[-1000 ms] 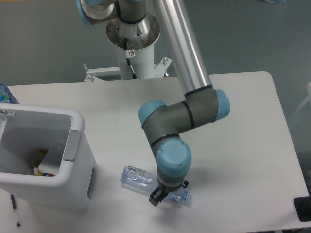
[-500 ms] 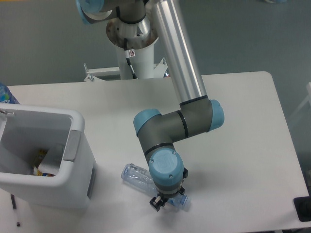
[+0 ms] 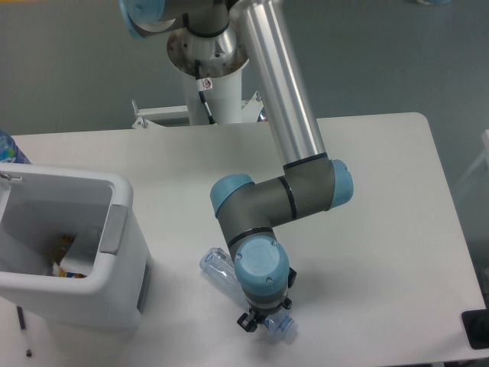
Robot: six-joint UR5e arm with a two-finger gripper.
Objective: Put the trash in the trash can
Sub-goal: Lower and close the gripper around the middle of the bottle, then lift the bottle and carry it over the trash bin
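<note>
Now my gripper (image 3: 262, 319) sits down over the clear bottle (image 3: 221, 269) on the table (image 3: 382, 229), fingers apparently pinching its middle.

The robot's own blue-capped grey wrist joint (image 3: 262, 267) covers the middle of the crushed clear plastic bottle with a bluish label (image 3: 217, 267), so only the bottle's two ends show. The small black two-finger gripper (image 3: 254, 322) is mostly tucked under that wrist, and whether its fingers press on the bottle cannot be made out. The large white rectangular plastic bin with a grey side panel (image 3: 122, 252) is cut off by the left edge. Items lying in its bottom are too shadowed and small to identify.
</note>
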